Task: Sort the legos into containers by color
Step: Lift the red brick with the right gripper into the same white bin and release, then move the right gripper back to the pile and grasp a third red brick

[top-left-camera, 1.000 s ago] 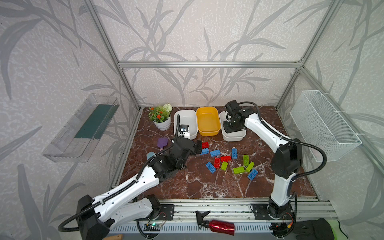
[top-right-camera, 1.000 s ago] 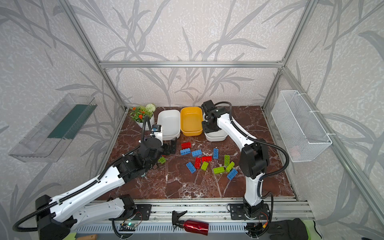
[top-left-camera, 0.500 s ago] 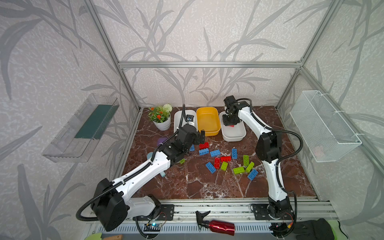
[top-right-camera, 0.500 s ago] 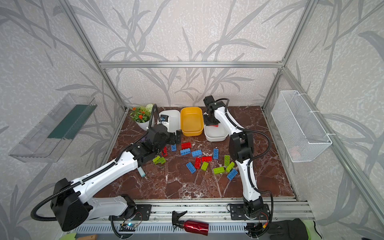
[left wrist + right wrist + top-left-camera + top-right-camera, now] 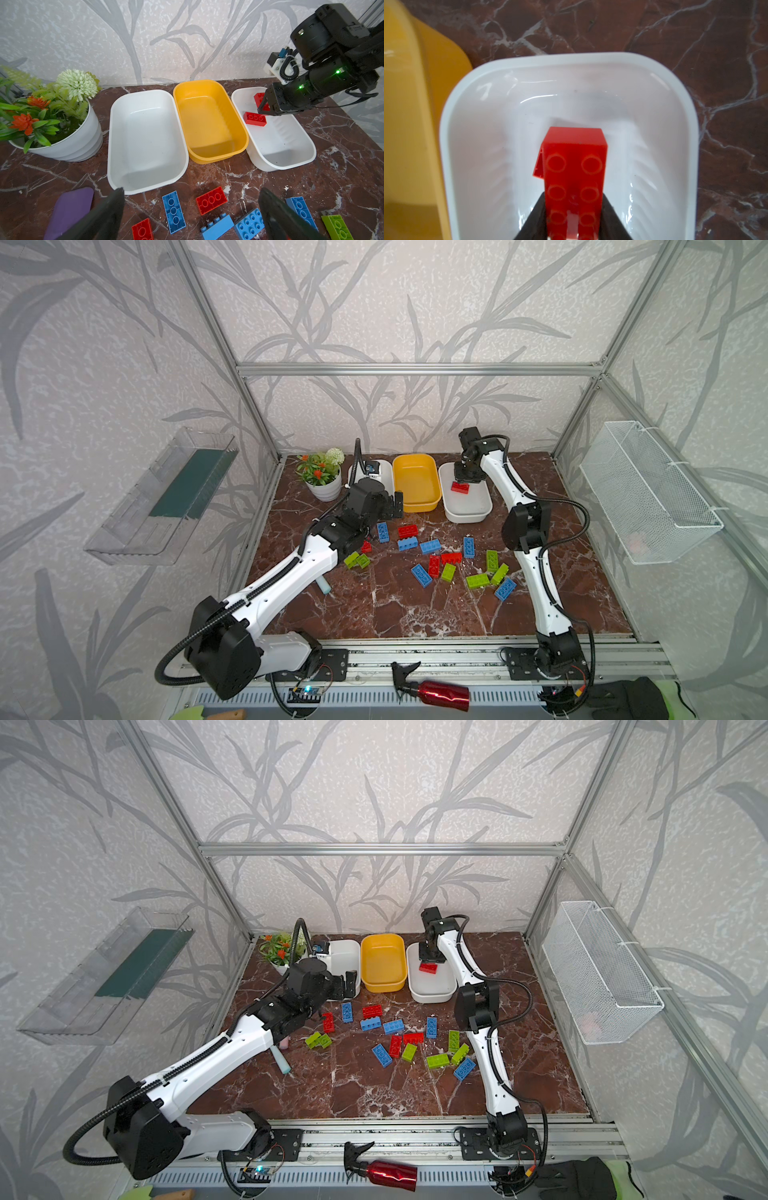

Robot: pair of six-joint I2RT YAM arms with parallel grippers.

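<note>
Left pincer [image 5: 191, 191] gapes wide; right pincer [image 5: 573, 196] narrowly flanks a red studded plastic brick [image 5: 574, 158] over a white plastic tub [image 5: 571, 60], grip unclear.

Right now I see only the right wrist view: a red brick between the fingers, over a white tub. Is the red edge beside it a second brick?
Observer: Yes. The left wrist view shows a second red brick lying in that white tub, partly hidden by the right gripper.
Operator: Are the other tubs in use?
Observer: No, the yellow tub and the other white tub are empty.
Operator: Where is the left arm?
Observer: The left gripper hangs open over loose bricks near the empty white tub.
</note>
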